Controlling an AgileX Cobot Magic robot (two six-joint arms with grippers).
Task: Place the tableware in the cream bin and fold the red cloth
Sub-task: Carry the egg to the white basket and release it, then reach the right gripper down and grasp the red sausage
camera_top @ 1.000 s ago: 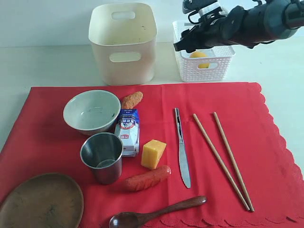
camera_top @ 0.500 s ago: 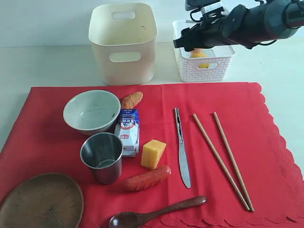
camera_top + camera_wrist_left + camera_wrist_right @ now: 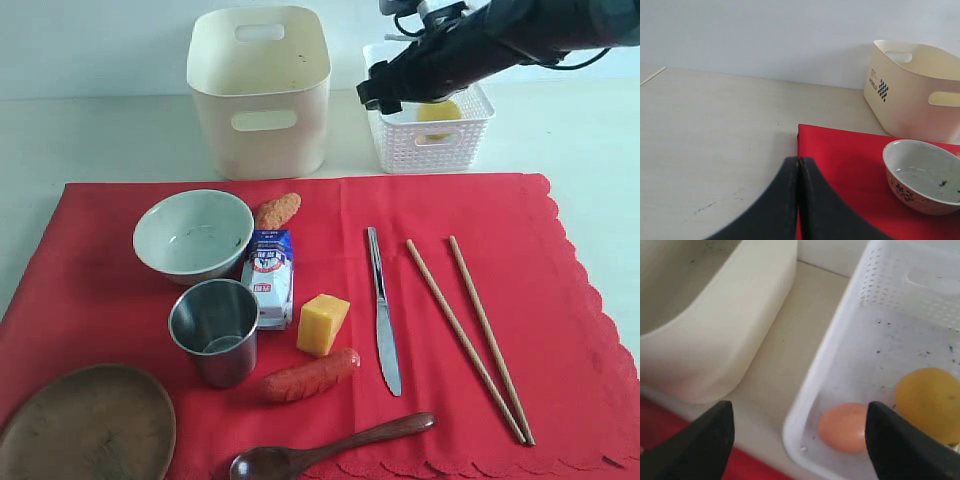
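Your left gripper point(image 3: 799, 161) is clenched on nothing, its two black fingers pressed flat together, hovering off to the left of the red cloth. Your right gripper point(image 3: 799, 440) is spread wide and empty, hanging beyond the cloth's far edge, over the near rim of a white lattice basket point(image 3: 430, 150) that holds an egg point(image 3: 844, 426) and a lemon point(image 3: 927, 397).

The cloth lies flat and unfolded, with all the tableware on it. The cream bin point(image 3: 262, 150) stands upright just past the cloth's far edge, left of centre.

- On the cloth's left half are the pale bowl point(image 3: 193, 235), the steel cup point(image 3: 214, 330) upright just nearer than it, and the brown wooden plate point(image 3: 88, 425) at the near left corner.
- The dark wooden spoon point(image 3: 330, 452) lies along the cloth's near edge.
- The steel knife point(image 3: 381, 310) lies at the cloth's centre.
- The two chopsticks point(image 3: 466, 341) lie side by side on the right half.
- A milk carton point(image 3: 271, 275), a cheese block point(image 3: 323, 323), a sausage and a piece of breaded food sit on the cloth between bowl and knife.
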